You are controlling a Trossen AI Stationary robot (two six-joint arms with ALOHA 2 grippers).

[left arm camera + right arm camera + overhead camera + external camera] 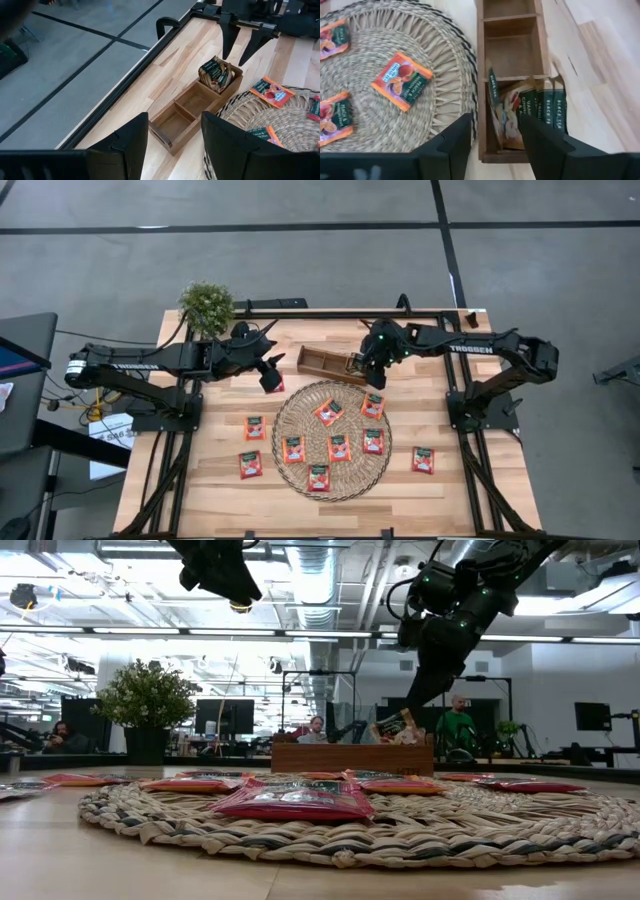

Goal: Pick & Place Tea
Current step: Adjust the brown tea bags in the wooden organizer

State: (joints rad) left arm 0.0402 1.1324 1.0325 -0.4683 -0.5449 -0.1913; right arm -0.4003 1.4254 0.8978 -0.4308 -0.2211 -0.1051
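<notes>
Right fingers (492, 142) stand apart, empty, above the tray's (481, 60) end compartment, where sachets (530, 112) stand upright. Left fingers (172, 145) hang wide at the tray's nine o'clock. More tea (328, 412) lies on the mat (300, 408) and tabletop (215, 480).

Glossy paper tea sachets (338, 447) lie on a rough woven straw mat (300, 412), beside a smooth brown wooden tray (318, 361) on a pale wood-plank table (215, 480).

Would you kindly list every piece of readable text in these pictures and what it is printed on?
"TROSSEN": on the left arm.
"TROSSEN": on the right arm.
"BLACK TEA": on the sachets standing in the wooden tray.
"PEACH &": on the red-orange sachets on the straw mat; the rest of their print is too blurred to read.
</notes>
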